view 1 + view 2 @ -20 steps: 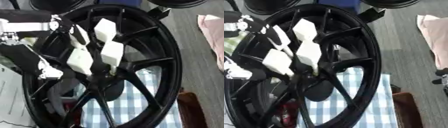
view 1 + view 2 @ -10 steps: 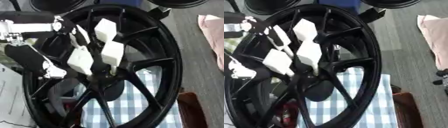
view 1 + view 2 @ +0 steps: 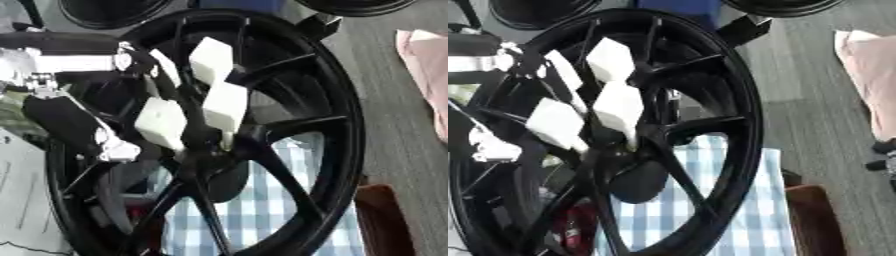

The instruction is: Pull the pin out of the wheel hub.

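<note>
reaching into the wheel hub (image 3: pixel 332 125), the left hand (image 3: pixel 188 107) perhaps pinches something; grip unclear.

White-tipped fingers (image 3: pixel 226 105), black-and-silver arm (image 3: pixel 61 55)

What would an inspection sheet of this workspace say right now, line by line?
Surface: blue-and-white checked cloth under the wheel.
Job's things: black wheel hub with spokes, seen from above; pin cannot be made out.
Clutter: red object behind the spokes; brown object at lower right.
Hands: left hand, white-tipped fingers reaching among the spokes at the hub centre, curled or not cannot be told; right hand barely seen at the right edge.
Cables: thin dark line at the lower left edge, possibly a cable.
Surroundings: grey floor, pink cloth at right, more black wheels at top.
</note>
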